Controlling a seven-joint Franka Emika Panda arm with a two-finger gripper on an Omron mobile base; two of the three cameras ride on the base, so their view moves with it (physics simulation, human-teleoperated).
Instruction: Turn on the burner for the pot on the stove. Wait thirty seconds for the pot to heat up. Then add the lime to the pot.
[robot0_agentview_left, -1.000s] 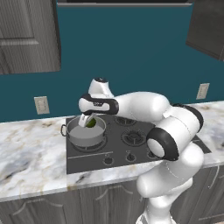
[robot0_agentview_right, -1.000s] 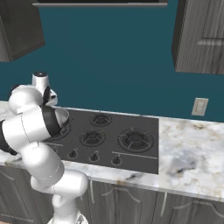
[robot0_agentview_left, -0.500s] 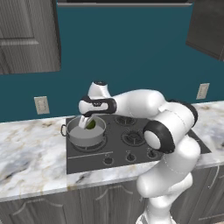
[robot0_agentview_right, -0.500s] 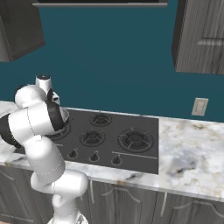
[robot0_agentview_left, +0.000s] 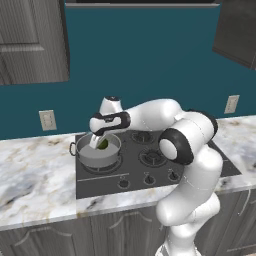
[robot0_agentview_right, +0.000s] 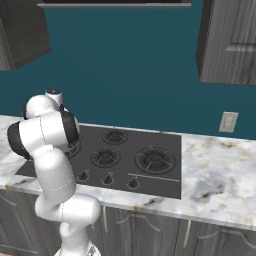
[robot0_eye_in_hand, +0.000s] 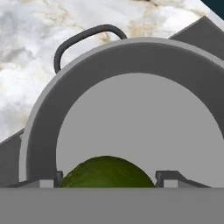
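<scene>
The grey steel pot (robot0_agentview_left: 98, 157) sits on the back left of the dark stove (robot0_agentview_left: 155, 172), hiding the burner beneath it. My gripper (robot0_agentview_left: 99, 142) hangs just over the pot's mouth, shut on the dark green lime (robot0_agentview_left: 103, 144). In the hand view the lime (robot0_eye_in_hand: 107, 168) sits between my two fingertips (robot0_eye_in_hand: 47, 182), right above the pot's pale inside (robot0_eye_in_hand: 140, 122). One loop handle (robot0_eye_in_hand: 83, 37) shows beyond the rim. Small black knobs (robot0_agentview_left: 147, 179) run along the stove's front edge.
Marble counter (robot0_agentview_left: 35, 175) lies on both sides of the stove (robot0_agentview_right: 150, 140). Other black burners (robot0_agentview_right: 155, 160) stand bare to the right of the pot. Wall outlets (robot0_agentview_left: 47, 120) (robot0_agentview_right: 228, 122) are on the teal wall, with dark cabinets (robot0_agentview_left: 30, 40) above.
The arm's elbow has swung and the hand has dipped slightly toward the pot. The lime stays held over the pot.
</scene>
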